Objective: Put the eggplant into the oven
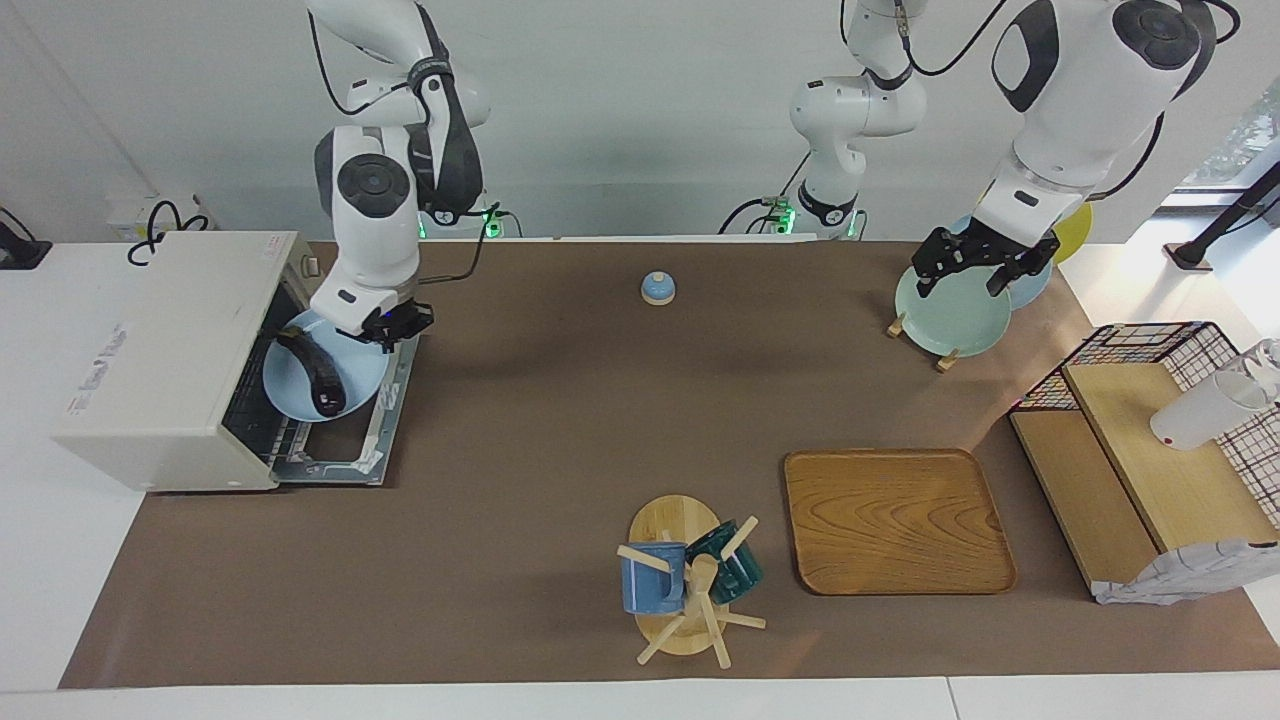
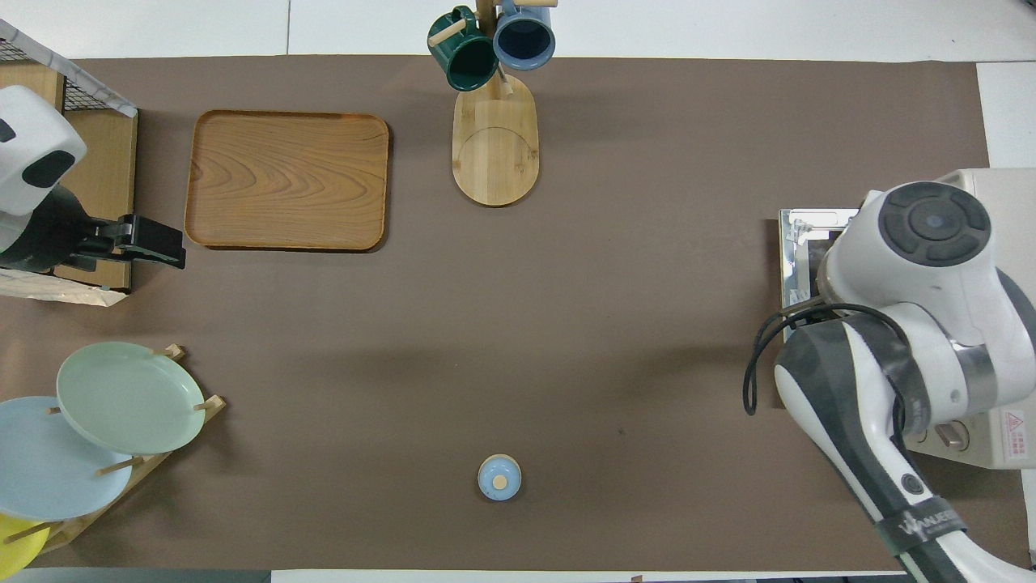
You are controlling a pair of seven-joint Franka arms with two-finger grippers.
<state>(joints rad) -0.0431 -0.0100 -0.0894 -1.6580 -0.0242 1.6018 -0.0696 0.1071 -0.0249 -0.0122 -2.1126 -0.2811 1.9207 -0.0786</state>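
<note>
The off-white oven (image 1: 165,360) stands at the right arm's end of the table with its door (image 1: 385,425) dropped open. My right gripper (image 1: 387,325) is shut on the rim of a light-blue plate (image 1: 350,385), held at the oven's mouth over the door and the wire rack. The dark purple eggplant (image 1: 318,375) lies on that plate. In the overhead view the right arm hides the gripper, plate and eggplant; only the oven's top (image 2: 1004,182) and the door's edge (image 2: 797,235) show. My left gripper (image 1: 965,268) is open and empty, raised over the pale green plate (image 1: 950,315).
A plate rack at the left arm's end holds the green plate (image 2: 129,397), a blue plate and a yellow plate. A wire shelf (image 1: 1150,450) holds a white cup (image 1: 1205,410). A wooden tray (image 1: 897,520), a mug tree (image 1: 690,580) and a small blue bell (image 1: 657,288) are on the mat.
</note>
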